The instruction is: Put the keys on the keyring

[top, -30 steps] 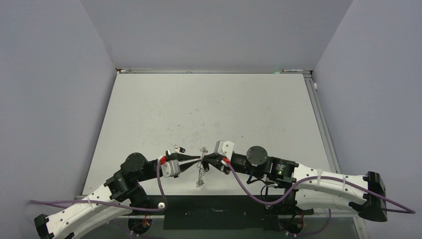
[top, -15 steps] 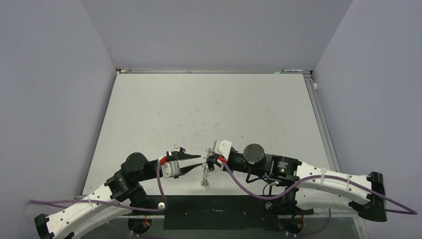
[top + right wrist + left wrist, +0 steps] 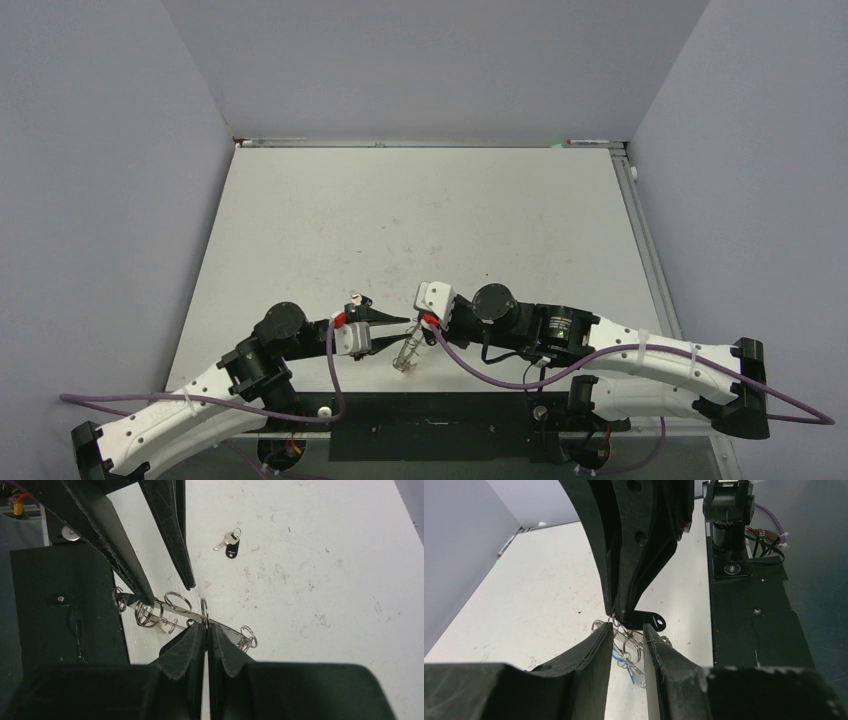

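Observation:
The keyring [image 3: 407, 357] hangs tilted well above the table near the front edge, between both grippers. In the right wrist view its flat plate [image 3: 229, 631] shows edge-on, rimmed with wire loops. My right gripper [image 3: 205, 626] is shut on one loop at the plate's rim. My left gripper [image 3: 628, 630] is open, its fingers [image 3: 170, 540] straddling loops [image 3: 631, 647] from the other side, one tip touching the plate. A black tab with a hole [image 3: 653, 622] sits at the right gripper's tip; I cannot tell whether it is held. A blue bit [image 3: 620, 658] shows among the loops. A silver key [image 3: 229, 543] with a black tag lies on the table.
The black base board [image 3: 440, 430] runs along the near edge. The right arm's base [image 3: 729, 520] stands on it. A marker pen [image 3: 506, 545] lies at the far wall. Grey walls close three sides of the table [image 3: 420, 220].

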